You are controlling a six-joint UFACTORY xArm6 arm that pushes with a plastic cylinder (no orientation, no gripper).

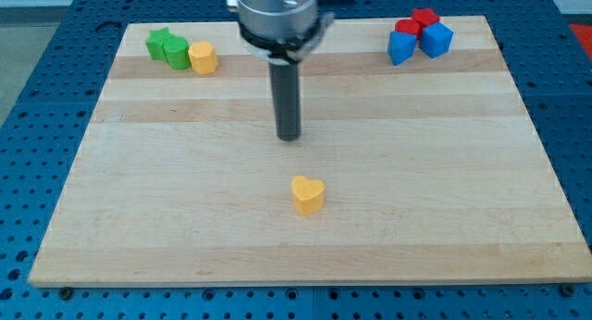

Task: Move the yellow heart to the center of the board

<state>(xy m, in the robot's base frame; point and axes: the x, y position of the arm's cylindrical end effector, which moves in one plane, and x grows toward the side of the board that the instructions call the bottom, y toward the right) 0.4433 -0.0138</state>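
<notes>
Yellow heart (307, 194) lying just below worktop (139, 218) centre. My tip (289, 136), bare rod tool with nothing to spread or pinch, hovering above heart, apart. Judging approach step: next, getting below heart, nudging upward.

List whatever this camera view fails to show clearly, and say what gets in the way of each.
- Arm above my tip: cut off by the view's top edge.
- Board strip behind the rod: hidden by it.
- Two red blocks: partly hidden by the two blue blocks; shapes unclear.
- Green blocks: packed against the yellow block; shapes still readable.
- Yellow heart: fully visible.
</notes>
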